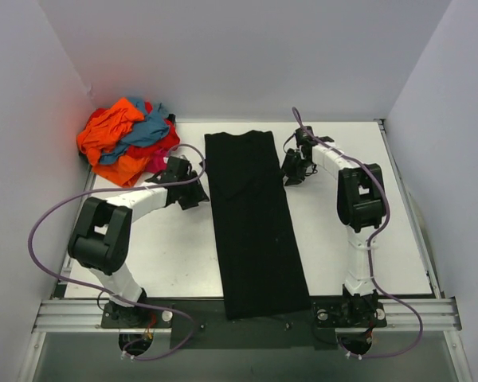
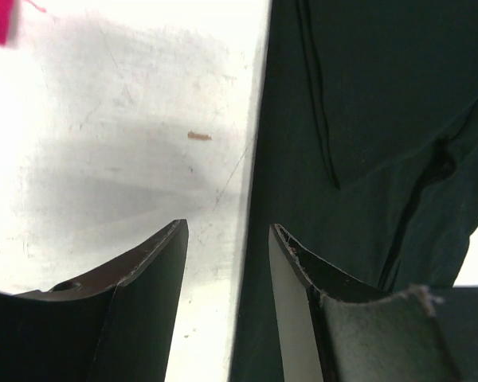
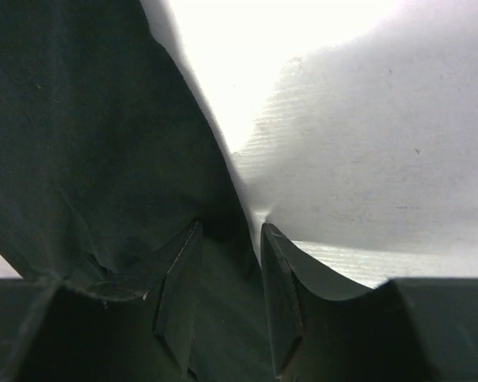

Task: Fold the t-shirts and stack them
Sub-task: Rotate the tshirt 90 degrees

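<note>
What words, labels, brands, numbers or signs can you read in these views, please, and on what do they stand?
None: no text can be read in any view. The long black folded cloth t-shirt shows plain fabric; the heap of orange, teal-blue and red cloth t-shirts shows no legible tag; the white table bears only scuffs.

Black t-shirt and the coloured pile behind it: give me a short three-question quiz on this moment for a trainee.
1. True or false: the black t-shirt lies crumpled in a ball.
2. Where is the pile of coloured t-shirts? A) far left corner of the table; B) near right corner; C) on top of the black t-shirt.
3. Fill in: the left claw stands ____ at the black t-shirt's edge.
Key: 1 false, it lies flat as a long strip; 2 A; 3 open.
</note>
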`<action>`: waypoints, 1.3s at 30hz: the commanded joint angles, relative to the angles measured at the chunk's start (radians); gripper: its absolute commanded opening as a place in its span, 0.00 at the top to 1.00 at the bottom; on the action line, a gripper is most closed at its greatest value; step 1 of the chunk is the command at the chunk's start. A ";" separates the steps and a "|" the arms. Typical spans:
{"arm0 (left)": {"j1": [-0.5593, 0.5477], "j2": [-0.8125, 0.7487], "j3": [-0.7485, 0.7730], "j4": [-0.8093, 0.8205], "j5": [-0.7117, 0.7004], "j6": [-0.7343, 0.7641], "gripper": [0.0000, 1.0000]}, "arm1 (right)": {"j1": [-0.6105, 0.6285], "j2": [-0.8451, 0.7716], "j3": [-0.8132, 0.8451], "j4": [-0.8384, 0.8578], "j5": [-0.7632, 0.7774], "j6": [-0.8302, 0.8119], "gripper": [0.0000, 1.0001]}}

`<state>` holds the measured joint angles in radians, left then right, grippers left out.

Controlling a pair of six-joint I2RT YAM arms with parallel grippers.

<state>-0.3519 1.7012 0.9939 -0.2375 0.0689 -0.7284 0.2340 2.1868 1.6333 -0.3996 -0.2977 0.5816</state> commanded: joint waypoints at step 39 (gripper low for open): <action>-0.010 0.350 0.271 0.210 0.154 -0.101 0.44 | -0.144 0.025 -0.001 -0.007 0.014 0.087 1.00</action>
<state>-0.3290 1.9930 1.2121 -0.0296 0.2199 -0.8181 0.0837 2.2211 1.6527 -0.3725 -0.3305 0.6739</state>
